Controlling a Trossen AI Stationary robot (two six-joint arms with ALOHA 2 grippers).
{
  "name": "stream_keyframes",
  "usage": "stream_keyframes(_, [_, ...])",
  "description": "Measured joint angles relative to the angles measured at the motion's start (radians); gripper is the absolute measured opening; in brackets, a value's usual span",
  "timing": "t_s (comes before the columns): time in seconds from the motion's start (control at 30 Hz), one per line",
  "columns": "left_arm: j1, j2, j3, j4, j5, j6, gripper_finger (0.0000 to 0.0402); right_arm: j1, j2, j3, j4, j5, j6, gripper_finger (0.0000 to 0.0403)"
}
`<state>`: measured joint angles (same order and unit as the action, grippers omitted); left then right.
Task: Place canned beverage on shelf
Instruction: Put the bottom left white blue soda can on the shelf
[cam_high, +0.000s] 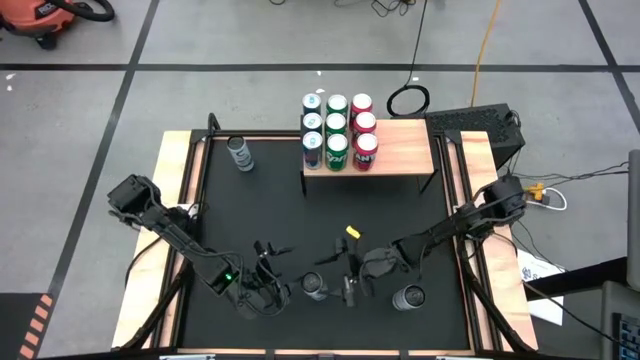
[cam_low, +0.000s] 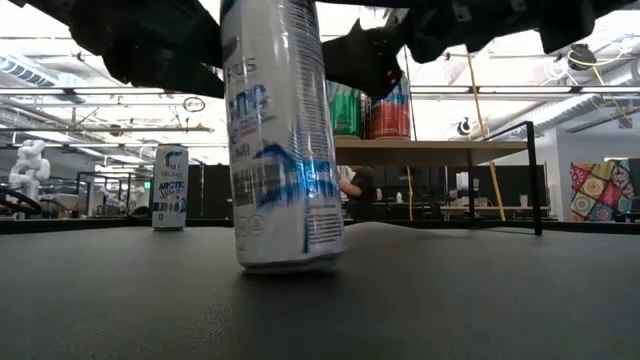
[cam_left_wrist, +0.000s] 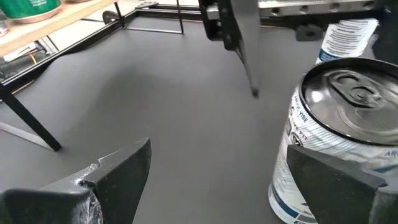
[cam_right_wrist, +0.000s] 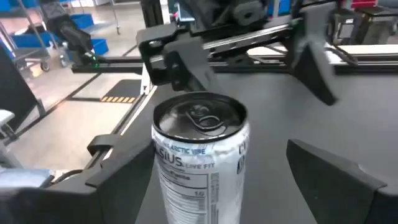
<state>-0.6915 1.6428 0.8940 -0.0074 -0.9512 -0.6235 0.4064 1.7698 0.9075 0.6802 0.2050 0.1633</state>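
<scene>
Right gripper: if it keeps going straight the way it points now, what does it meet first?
The white can, standing upright between the open fingers of the right gripper. Beyond it is the left gripper; how far is unclear.

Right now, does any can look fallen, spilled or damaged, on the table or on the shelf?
Nothing stands out. The cans on the shelf stand upright in neat rows. The white can between the open fingers of the right gripper is upright and sealed, and so is the far can. No spill shows on the black table.
</scene>
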Motion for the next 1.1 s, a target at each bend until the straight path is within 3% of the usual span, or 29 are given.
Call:
stream_keyframes(0.5, [-0.003,0.000,0.000,0.027,0.006,0.000,0.0381,0.021,0.026,0.051,-0.091,0.062,0.067,0.0349])
stream_keyframes(0.77, [-0.003,0.000,0.000,0.021,0.014,0.001,0.0381,0.021,0.023,0.051,-0.107,0.053,0.051,0.0259])
stream_keyframes(0.93, [0.001,0.012,-0.006,0.054,0.125,0.024,0.0381,0.015,-0.009,0.050,-0.139,-0.059,-0.022,0.0237])
stream_keyframes(1.1, [0.034,0.080,-0.035,0.285,0.274,0.168,0.0381,0.012,-0.117,0.048,-0.218,-0.168,-0.142,0.0243])
